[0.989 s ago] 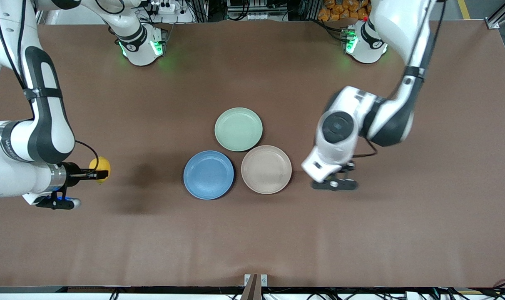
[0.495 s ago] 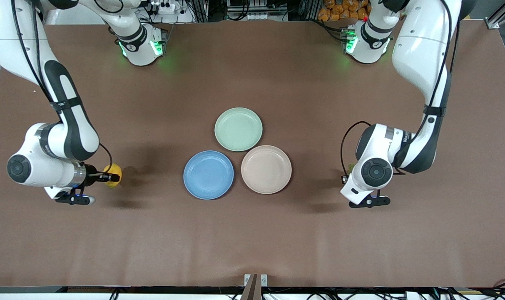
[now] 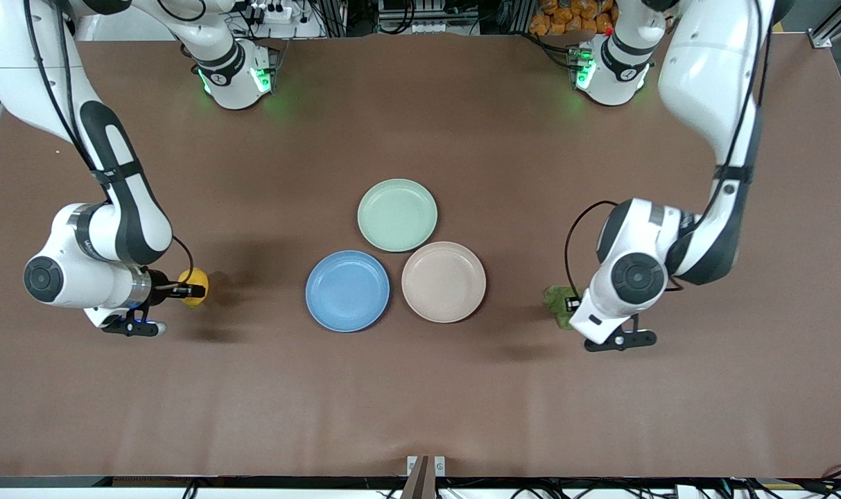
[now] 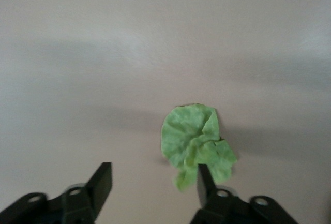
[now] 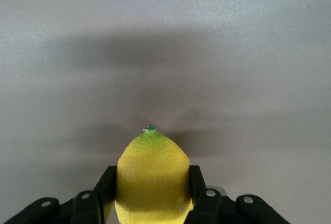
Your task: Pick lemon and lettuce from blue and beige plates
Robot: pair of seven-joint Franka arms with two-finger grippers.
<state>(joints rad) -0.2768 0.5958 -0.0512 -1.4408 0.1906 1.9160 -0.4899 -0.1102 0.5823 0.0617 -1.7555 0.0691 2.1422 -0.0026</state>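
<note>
Yellow lemon [image 5: 152, 175] is being clamped by the right gripper [image 3: 188, 292] toward the right arm's end of the table, well apart from the blue plate [image 3: 347, 290]. Lettuce [image 4: 195, 144] is released and still falling toward the tablecloth [image 3: 420, 388] beside the spread left gripper [image 4: 152, 182], near the beige plate [image 3: 443, 282].

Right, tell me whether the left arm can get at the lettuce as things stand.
Probably yes. The left gripper is open just above the lettuce, which is still falling toward the bare table below the fingers, with nothing covering it.

A brown table [image 3: 420, 402] filled the frame. Along the top edge lay cables [image 3: 420, 14] and orange packets [image 3: 566, 15]; green lights glowed there.
</note>
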